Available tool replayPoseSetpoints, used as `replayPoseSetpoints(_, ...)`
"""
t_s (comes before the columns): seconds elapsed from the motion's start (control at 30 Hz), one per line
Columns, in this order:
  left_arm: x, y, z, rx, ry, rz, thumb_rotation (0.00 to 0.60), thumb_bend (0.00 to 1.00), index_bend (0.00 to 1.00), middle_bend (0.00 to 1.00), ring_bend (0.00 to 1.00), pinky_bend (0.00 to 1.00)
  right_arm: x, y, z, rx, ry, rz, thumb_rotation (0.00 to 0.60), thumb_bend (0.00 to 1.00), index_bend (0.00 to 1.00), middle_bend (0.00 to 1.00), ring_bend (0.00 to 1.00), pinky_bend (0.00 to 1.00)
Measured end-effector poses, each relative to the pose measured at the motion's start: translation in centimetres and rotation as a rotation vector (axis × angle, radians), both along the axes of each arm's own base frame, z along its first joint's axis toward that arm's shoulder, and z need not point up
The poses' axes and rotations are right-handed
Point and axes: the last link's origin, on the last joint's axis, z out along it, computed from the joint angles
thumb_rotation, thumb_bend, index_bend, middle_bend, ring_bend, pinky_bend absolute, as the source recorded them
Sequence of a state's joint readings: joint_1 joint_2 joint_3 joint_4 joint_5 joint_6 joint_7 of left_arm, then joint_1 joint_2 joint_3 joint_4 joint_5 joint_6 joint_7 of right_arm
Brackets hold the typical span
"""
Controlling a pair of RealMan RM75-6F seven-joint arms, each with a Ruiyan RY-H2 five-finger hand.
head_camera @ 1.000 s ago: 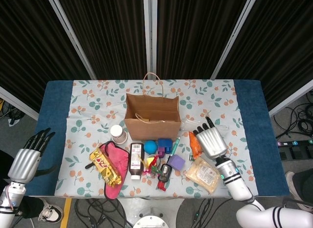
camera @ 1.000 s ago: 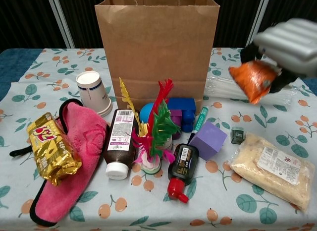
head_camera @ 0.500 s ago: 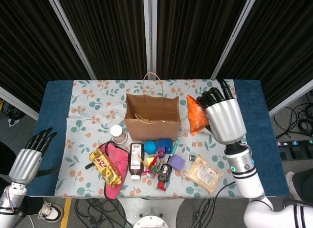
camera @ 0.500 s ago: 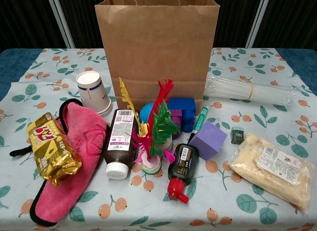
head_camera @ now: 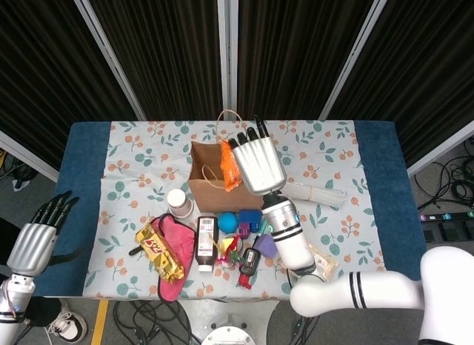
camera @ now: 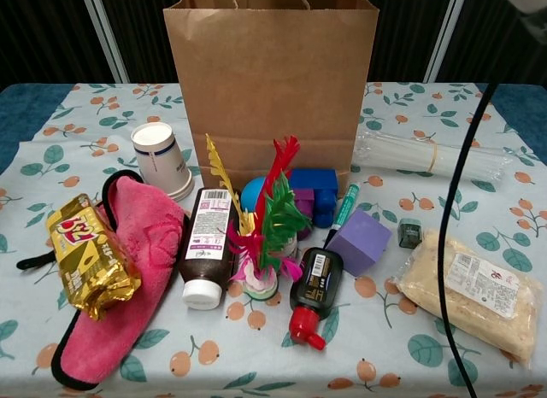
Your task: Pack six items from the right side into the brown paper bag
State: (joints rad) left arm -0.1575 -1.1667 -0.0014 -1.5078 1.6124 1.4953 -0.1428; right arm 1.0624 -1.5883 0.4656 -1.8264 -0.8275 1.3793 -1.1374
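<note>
Now above the open brown paper bag, carried over from right of it: right hand gripping crinkly orange snack packet. Release probably next. Left hand empty, fingers apart.

Silver-backed robot hand with black fingers, ribbed grey wrist, white forearm with black bands.

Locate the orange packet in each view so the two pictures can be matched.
Head view: the orange packet hangs over the open mouth of the brown paper bag, held by the right hand.
Chest view: not in the picture; it is above the frame.
Shared landmark: the brown paper bag.
</note>
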Motion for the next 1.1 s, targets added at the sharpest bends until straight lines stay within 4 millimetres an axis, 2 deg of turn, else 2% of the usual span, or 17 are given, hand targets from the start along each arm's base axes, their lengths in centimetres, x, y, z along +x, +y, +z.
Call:
replayPoseSetpoints(0.13,-0.1,0.1,0.1,0.0,-0.003,0.0,0.6,0.02,0.1,0.13,0.03,0.15,-0.2,-0.8,-0.4,-0.015,-0.003,-0.042,0.6,0.21,0.64,0.49,0.36,0.16)
replayPoseSetpoints(0.4,-0.1,0.4,0.3,0.006,-0.003,-0.001,0.6,0.02,0.1,0.13,0.03,0.15,-1.0,-2.0,0.5,-0.05,-0.023,-0.083,0.6,0.22,0.64,0.49,0.36,0.16)
replayPoseSetpoints(0.7,-0.5,0.2,0.1,0.0,0.0,0.013,0.6,0.02,0.1,0.13,0.03,0.15,-1.6,-2.5,-1.0,-0.032,0.014,-0.091,0.6,0.23,0.64,0.49,0.36,0.16)
replayPoseSetpoints(0.83,-0.6,0.3,0.2,0.008,-0.005,0.017,0.6,0.02,0.1,0.13,0.03,0.15,-1.7,-2.4,-1.8,-0.017,0.028,-0.09,0.6,0.21,0.63,0.47,0.36,0.16)
replayPoseSetpoints(0.93,-0.7,0.4,0.2,0.007,-0.008,0.018,0.6,0.02,0.1,0.13,0.03,0.15,-1.7,-2.3,-2.1,0.003,0.032,-0.094,0.6,0.09,0.55,0.43,0.31,0.13)
replayPoseSetpoints(1.0,-0.7,0.4,0.2,0.004,-0.009,0.017,0.6,0.02,0.1,0.13,0.03,0.15,-1.8,-2.2,-2.1,0.02,0.034,-0.099,0.6,0.01,0.44,0.4,0.25,0.1)
replayPoseSetpoints(1.1,-0.6,0.4,0.2,0.003,-0.011,0.014,0.6,0.02,0.1,0.13,0.03,0.15,-1.9,-2.1,-2.1,0.052,0.037,-0.108,0.6,0.0,0.32,0.35,0.18,0.06)
